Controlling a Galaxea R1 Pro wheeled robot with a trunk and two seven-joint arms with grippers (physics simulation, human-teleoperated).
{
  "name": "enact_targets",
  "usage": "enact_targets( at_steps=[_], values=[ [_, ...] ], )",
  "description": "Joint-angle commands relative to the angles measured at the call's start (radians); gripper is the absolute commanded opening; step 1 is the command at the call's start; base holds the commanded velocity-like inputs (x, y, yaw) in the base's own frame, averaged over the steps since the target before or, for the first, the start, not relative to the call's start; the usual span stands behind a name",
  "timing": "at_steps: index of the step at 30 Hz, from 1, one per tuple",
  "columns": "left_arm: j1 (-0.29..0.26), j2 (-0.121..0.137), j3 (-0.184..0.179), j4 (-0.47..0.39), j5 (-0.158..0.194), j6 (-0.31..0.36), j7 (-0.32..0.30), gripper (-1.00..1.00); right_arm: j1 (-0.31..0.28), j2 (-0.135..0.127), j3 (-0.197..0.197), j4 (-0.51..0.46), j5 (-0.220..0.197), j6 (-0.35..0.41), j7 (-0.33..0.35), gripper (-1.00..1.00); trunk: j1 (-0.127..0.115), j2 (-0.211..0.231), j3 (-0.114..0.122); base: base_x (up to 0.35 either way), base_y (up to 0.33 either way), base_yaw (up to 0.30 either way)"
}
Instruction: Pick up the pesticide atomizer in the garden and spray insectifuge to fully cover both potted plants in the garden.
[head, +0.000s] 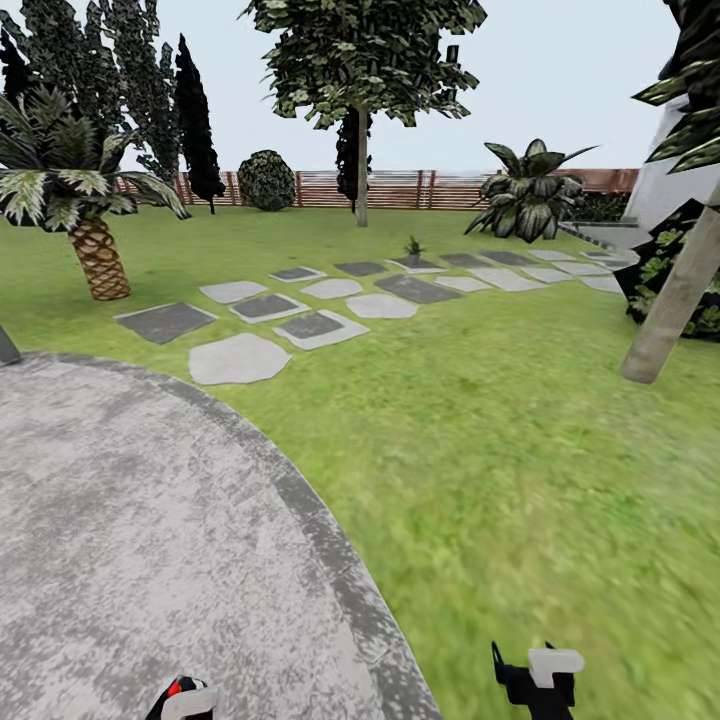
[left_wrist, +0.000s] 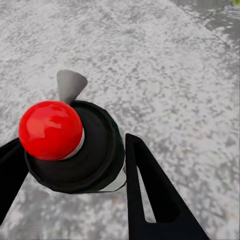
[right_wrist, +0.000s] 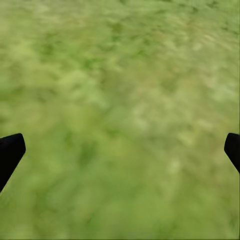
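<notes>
A: Ground surfaces?

B: Near left, a round patio (head: 130, 520) of mottled grey paving with a darker curved rim. To its right and beyond, the lawn (head: 520, 430), blotchy green and soft-textured. Flat stepping stones (head: 240, 357), some pale and irregular, some dark and square, run from the patio edge toward the far right.

A: Task items?

B: One potted plant (head: 413, 248) stands far off among the stepping stones, a small spiky green tuft; its pot is too small to make out. The pesticide atomizer (left_wrist: 75, 147) is in the left end effector (left_wrist: 70, 165), over the patio: a dark round cylindrical body seen from above, a glossy red knob on top and a grey cone-shaped nozzle poking out beside it. Its red top also shows at the near edge of the head view.

A: End effector states?

B: Left: black fingers (left_wrist: 150, 185) clamped against both sides of the atomizer body. Right end effector (right_wrist: 120, 150): fingertips far apart, nothing between them, hanging above bare grass.

A: Surroundings?

B: A scaly-trunked palm (head: 95, 240) at far left, a slim-trunked tree (head: 362, 120) in the middle distance, a broad-leaved bush (head: 528, 195) at far right, and a brown slatted fence (head: 390, 188) along the back.
</notes>
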Motion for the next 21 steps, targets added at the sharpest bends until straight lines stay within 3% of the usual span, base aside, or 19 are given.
enact_targets(
  at_steps=[1,21],
  values=[
    [0.0,0.0,-0.002,0.001,0.006,-0.003,-0.001,-1.0,0.0,0.0,0.009,0.0,-0.008,-0.002,-0.004,1.0,0.0,0.0,-0.001,0.322,0.099,0.0],
    [0.0,0.002,-0.002,0.001,0.006,-0.003,-0.001,-1.0,0.0,0.0,0.009,0.0,-0.004,-0.003,-0.004,1.0,0.0,0.0,-0.001,0.335,0.024,0.0]
  ],
)
